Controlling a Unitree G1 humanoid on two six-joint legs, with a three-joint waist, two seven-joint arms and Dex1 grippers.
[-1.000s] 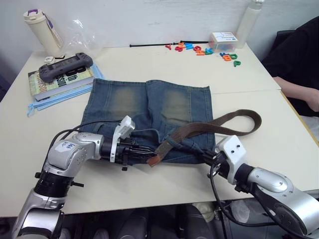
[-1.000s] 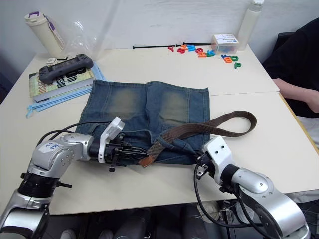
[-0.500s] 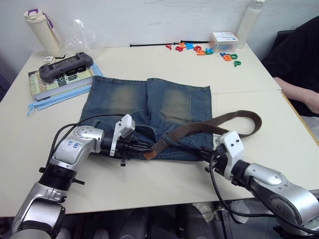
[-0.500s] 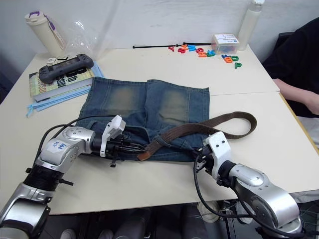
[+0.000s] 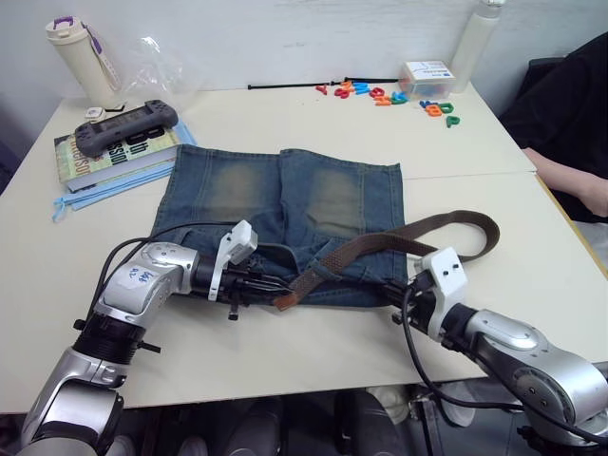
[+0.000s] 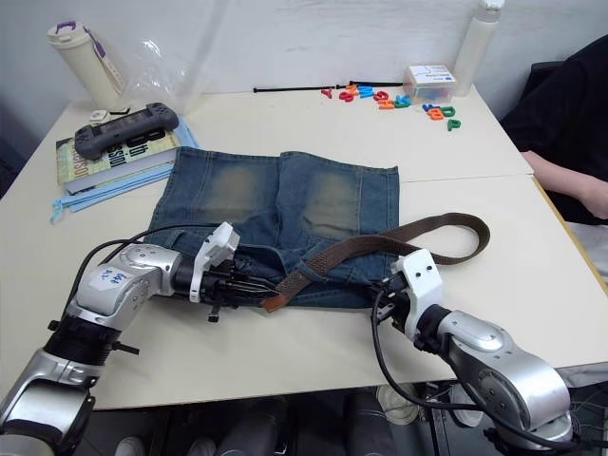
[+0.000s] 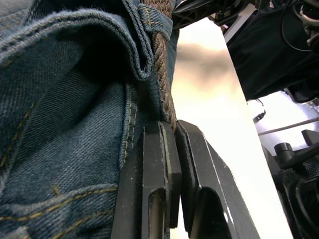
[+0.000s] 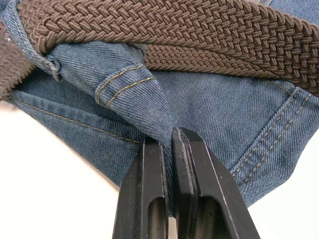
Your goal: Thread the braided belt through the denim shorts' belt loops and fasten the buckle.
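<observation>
Book (image 5: 109, 152) left of denim shorts (image 5: 285, 204); left claw (image 5: 274, 293) pinches braided belt (image 5: 380, 245), right claw (image 8: 167, 142) pinches waistband.

Light: bright, even, from overhead; no hard contrast.
Shadows: soft, short, under the denim shorts (image 5: 285, 223) hem and braided belt (image 5: 446, 228) loop.
Glare: table (image 7: 209, 84) washed out pale in left wrist view.
Blur: left wrist bg soft; near fingers (image 7: 159, 184) slightly soft too.
Focus: right wrist crisp, weave + stitching clear.
Head views: sharp, mild edge distortion.
</observation>
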